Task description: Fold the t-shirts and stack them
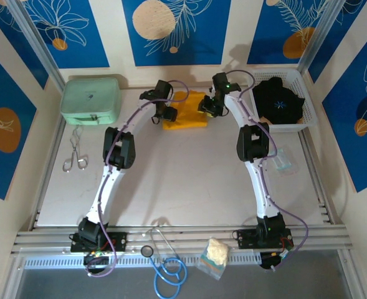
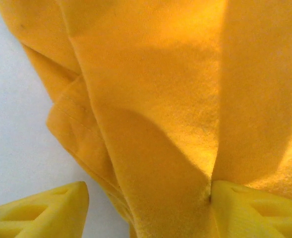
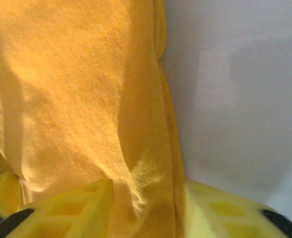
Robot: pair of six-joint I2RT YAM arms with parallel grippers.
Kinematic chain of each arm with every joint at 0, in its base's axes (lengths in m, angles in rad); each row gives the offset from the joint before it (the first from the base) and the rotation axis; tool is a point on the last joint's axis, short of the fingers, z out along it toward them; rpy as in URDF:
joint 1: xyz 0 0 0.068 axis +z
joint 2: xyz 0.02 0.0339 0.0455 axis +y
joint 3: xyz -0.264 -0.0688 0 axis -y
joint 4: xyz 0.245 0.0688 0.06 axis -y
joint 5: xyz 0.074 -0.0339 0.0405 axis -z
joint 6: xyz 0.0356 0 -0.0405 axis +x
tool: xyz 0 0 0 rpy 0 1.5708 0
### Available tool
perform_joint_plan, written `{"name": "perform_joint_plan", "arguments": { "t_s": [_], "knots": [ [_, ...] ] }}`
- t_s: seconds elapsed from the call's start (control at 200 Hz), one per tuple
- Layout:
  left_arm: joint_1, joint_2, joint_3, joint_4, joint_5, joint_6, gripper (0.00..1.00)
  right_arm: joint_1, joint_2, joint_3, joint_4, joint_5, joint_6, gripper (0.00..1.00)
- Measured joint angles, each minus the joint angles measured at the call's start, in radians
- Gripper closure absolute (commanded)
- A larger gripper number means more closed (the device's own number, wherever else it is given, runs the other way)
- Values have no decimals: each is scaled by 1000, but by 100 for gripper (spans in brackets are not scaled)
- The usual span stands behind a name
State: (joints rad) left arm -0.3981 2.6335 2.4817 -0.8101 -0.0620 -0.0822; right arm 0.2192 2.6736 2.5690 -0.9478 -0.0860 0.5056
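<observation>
The orange-yellow t-shirt (image 1: pixel 185 116) lies folded at the back middle of the table. My left gripper (image 1: pixel 169 112) is at its left edge. In the left wrist view it (image 2: pixel 148 213) stands open: one finger (image 2: pixel 46 213) rests over bare table, the other (image 2: pixel 257 210) touches the shirt's cloth (image 2: pixel 155 99). My right gripper (image 1: pixel 207 106) is at the shirt's right edge. In the right wrist view it (image 3: pixel 148 210) is partly open around a bunched fold of the cloth (image 3: pixel 86 99). The black t-shirt (image 1: pixel 281 103), with its light-blue starburst, sits in the white basket (image 1: pixel 305 121) at the back right.
A mint-green case (image 1: pixel 91 99) stands at the back left, with metal forceps (image 1: pixel 75 156) in front of it. A clear packet (image 1: pixel 281 161) lies at the right. A blue stethoscope (image 1: pixel 167 268) and a pale-yellow packet (image 1: pixel 214 254) lie by the near rail.
</observation>
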Motion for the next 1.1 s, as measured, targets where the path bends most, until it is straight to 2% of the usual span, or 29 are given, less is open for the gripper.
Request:
{"name": "perform_joint_plan", "arguments": {
  "t_s": [0.125,0.19,0.23,0.25,0.295,0.31,0.33,0.46,0.605,0.871,0.986,1.101],
  "knots": [
    [1,-75,-4,10,-19,21,29,-15,-59,-1,-37,11,-24,50],
    [1,-168,-48,34,-27,33,27,-19,-143,-50,-37,29,-42,48],
    [1,-251,-113,74,-29,39,22,-20,-216,-108,-29,42,-55,47],
    [1,-303,-161,101,-30,39,14,-21,-261,-151,-16,49,-64,47],
    [1,-433,-284,170,-34,51,10,-19,-378,-268,19,64,-79,46],
    [1,-475,-328,199,-36,46,3,-18,-417,-309,36,68,-86,46],
    [1,-528,-378,228,-36,58,0,-17,-467,-358,53,75,-91,46],
    [1,-908,-813,527,-62,72,1,-7,-836,-761,233,119,-136,45],
    [1,-1187,-1266,825,-124,101,1,-10,-1166,-1196,476,182,-190,45],
    [10,-1492,-1982,1215,-273,218,1,-125,-1557,-1986,925,242,-336,45],
    [60,-1565,-2140,1360,-312,236,1,-172,-1639,-2219,1121,232,-380,45],
    [122,-1500,-2190,1477,-332,238,1,-214,-1617,-2326,1276,219,-397,46]
  ]
}}
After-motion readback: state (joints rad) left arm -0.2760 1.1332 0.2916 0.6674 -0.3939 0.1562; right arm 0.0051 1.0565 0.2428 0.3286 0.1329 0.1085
